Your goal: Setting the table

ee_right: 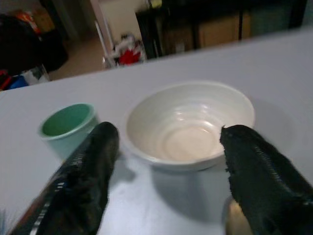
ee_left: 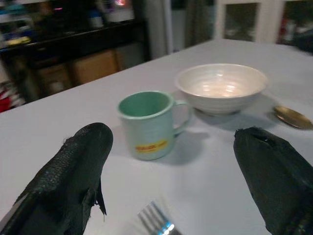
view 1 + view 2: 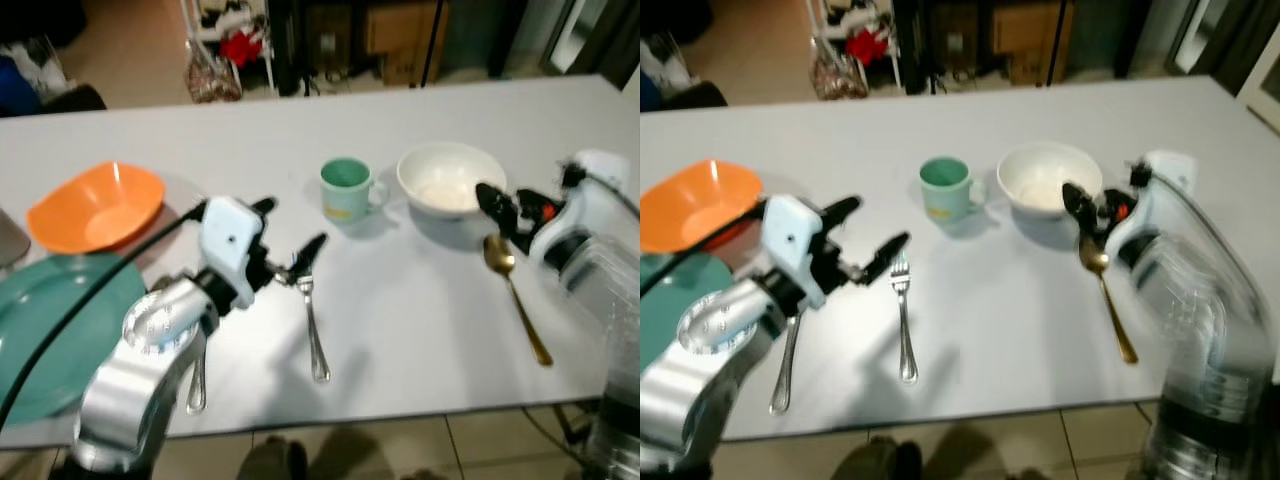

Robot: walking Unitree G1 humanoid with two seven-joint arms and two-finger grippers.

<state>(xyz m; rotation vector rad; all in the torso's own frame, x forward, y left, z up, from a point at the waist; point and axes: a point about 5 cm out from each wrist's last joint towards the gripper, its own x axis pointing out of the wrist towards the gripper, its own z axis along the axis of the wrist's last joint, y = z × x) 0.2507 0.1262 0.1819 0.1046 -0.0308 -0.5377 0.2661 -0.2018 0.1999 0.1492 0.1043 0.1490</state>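
Observation:
On the white table [image 3: 420,330] a silver fork [image 3: 312,320] lies handle toward me. My left gripper [image 3: 292,225] hovers open well above its tines [image 2: 156,223], holding nothing. A second silver utensil [image 3: 788,365] lies left of the fork, partly hidden by my left arm. Beyond them stand a green mug [image 3: 347,188] and a white bowl [image 3: 450,178]. A gold spoon [image 3: 515,290] lies right of the bowl's near side. My right gripper [image 3: 503,212] is open and empty, well above the spoon's head and close to the bowl [image 1: 188,125].
An orange bowl [image 3: 95,205] and a teal plate [image 3: 50,330] sit at the table's left end. The table's near edge runs just below the utensil handles. Shelves, boxes and bags stand on the floor beyond the far edge.

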